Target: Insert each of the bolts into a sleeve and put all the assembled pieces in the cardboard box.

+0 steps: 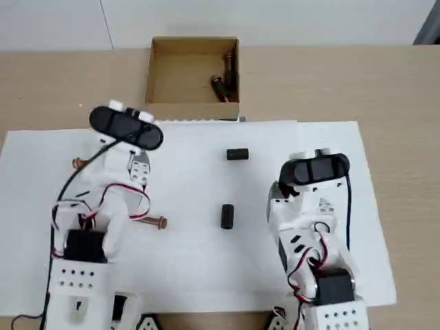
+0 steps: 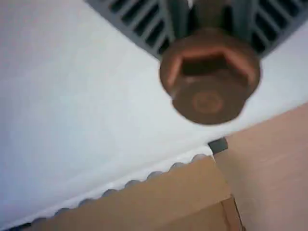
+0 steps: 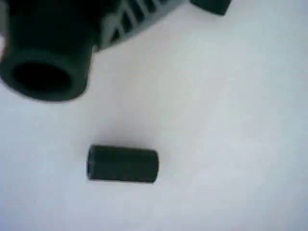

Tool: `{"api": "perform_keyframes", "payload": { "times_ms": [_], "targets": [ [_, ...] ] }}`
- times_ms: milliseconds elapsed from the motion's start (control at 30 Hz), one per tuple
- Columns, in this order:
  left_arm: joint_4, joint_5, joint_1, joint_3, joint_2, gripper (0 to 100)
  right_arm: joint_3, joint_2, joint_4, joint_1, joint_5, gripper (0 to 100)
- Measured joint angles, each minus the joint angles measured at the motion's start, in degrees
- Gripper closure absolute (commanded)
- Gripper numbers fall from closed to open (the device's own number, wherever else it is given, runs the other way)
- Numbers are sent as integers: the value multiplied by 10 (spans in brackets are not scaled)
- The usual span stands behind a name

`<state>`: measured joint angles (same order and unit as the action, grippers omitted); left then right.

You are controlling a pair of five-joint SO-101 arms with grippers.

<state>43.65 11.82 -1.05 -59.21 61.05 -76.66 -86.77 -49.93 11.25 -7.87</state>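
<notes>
A white sheet point(image 1: 192, 275) covers the wooden bench point(image 1: 399, 89). The left end effector point(image 2: 211, 14) pinches a bolt point(image 2: 209, 79), head toward its camera, near the box point(image 1: 194, 72), which holds assembled pieces point(image 1: 223, 81). The right end effector point(image 3: 72, 33) clamps a sleeve point(image 3: 45, 72). A second sleeve point(image 1: 227, 216) and a third sleeve point(image 1: 237, 154) lie on the sheet between the arms. A loose bolt point(image 1: 155, 222) lies beside the left arm.

High view looks down on the table point(image 1: 399, 89); wrist views sit close over its white paper point(image 1: 192, 268), left facing the far cardboard box point(image 2: 144, 202).
</notes>
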Motion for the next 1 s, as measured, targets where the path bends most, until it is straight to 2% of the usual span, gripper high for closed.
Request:
{"api": "perform_keyframes", "payload": {
  "times_ms": [233, 567, 867, 1000],
  "targets": [
    [-65, -122, 0, -72, 42, 994, -83, 0, 116, 28, 23, 995],
    [-197, -267, 0, -166, 84, 994, -184, 0, 295, 148, 32, 995],
    [-210, -435, -37, -216, 124, 994, -193, 0, 360, 225, 99, 995],
    [-210, -477, -73, -217, 148, 994, -193, 0, 360, 248, 130, 995]
  ]
}}
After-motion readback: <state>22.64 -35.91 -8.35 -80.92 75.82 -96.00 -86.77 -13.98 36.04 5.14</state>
